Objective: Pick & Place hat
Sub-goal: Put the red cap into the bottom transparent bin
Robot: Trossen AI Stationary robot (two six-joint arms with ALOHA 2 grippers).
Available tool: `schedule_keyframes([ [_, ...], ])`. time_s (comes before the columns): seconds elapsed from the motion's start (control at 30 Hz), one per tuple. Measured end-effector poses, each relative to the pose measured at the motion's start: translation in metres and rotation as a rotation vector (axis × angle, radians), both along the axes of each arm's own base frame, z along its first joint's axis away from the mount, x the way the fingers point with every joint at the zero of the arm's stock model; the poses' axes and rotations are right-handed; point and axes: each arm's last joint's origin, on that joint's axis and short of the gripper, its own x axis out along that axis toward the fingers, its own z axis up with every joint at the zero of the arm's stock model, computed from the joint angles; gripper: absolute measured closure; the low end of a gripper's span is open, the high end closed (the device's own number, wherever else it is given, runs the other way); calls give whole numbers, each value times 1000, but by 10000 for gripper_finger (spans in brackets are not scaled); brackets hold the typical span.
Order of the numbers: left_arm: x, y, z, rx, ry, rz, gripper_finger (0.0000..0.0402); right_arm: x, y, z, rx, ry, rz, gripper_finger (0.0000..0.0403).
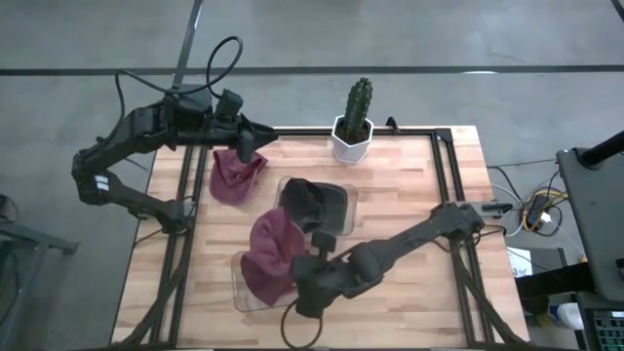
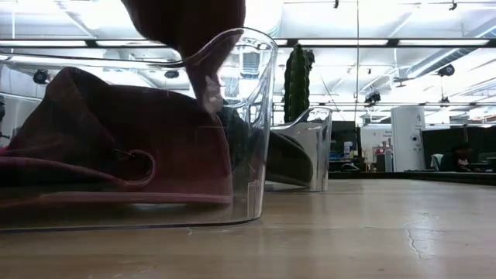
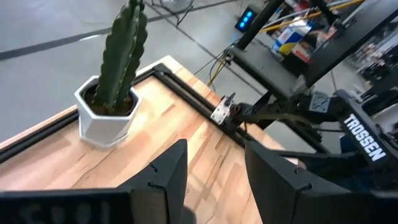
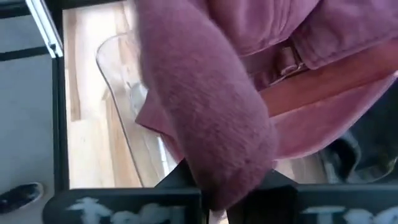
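Note:
Near the table's front left, a maroon hat (image 1: 273,255) lies in a clear tray (image 1: 241,292); it also fills that tray in the low view (image 2: 116,147). My right gripper (image 1: 310,273) is shut on another maroon hat, held above this one. A third maroon hat (image 1: 234,177) lies flat on the table at far left. My left gripper (image 1: 250,146) is part open high above the table, and its fingers (image 3: 168,180) have nothing between them. A dark hat (image 1: 304,200) sits in a second clear tray (image 1: 343,200). My right gripper pinches a thin bit of the held maroon hat's cloth (image 4: 217,155) between its two fingers, coming slanting down from the table's right. The hat's strap and buckle (image 4: 289,59) lie just beyond this cloth. The rest of the hat hangs above the clear tray (image 4: 121,81). My left gripper: it does not touch the hat below it.
A cactus in a white pot (image 1: 353,127) stands at the far edge, close to the left gripper; it also shows in the left wrist view (image 3: 115,74). The black frame rail (image 1: 444,166) runs along the table's right part. Bare wood lies at the near right (image 1: 419,302).

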Motion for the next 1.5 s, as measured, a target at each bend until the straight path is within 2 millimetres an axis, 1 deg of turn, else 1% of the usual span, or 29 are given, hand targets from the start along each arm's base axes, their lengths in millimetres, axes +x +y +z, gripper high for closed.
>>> schedule_keyframes([
  [0.13, -1, 0, -2, -5, 19, -1, 248, -1, 4, -13, -40, 55, -9, 392],
  [0.27, -2, -1, -1, -8, 16, -14, 248, 6, 9, -34, -37, 129, 55, 392],
  [0.37, -2, -1, -1, -9, 16, -17, 248, 9, 11, -50, -51, 180, 64, 392],
  [0.53, -2, -1, -2, -10, 18, -21, 248, 15, 15, -66, -89, 208, 98, 387],
  [0.6, -2, -1, -2, -11, 18, -21, 248, 17, 17, -74, -100, 224, 113, 378],
  [0.67, -2, -1, -2, -11, 18, -21, 248, 20, 19, -82, -76, 246, 140, 361],
  [0.77, -2, -1, -2, -11, 18, -22, 248, 25, 23, -86, -37, 225, 170, 323],
  [0.87, -2, -1, -2, -12, 20, -23, 248, 31, 26, -84, -5, 170, 204, 274],
  [0.93, -2, -1, -2, -13, 20, -23, 248, 33, 28, -78, 11, 130, 216, 240],
  [1.0, -1, -1, -2, -12, 22, -23, 248, 32, 28, -68, 4, 101, 225, 210],
  [1.1, -1, -1, -2, 0, 24, -28, 248, 28, 25, -44, -15, 38, 225, 177],
  [1.17, -1, -1, -2, 1, 24, -28, 248, 23, 22, -26, -7, -6, 219, 164],
  [1.3, -2, -1, -4, 5, 43, -31, 248, 16, 13, -6, 5, -50, 151, 151],
  [1.4, -4, -2, -12, 6, 136, -38, 248, 10, 7, 10, 33, -82, 119, 150],
  [1.5, -6, 0, -25, -68, 266, 40, 248, 3, 2, 27, 77, -128, 65, 156],
])
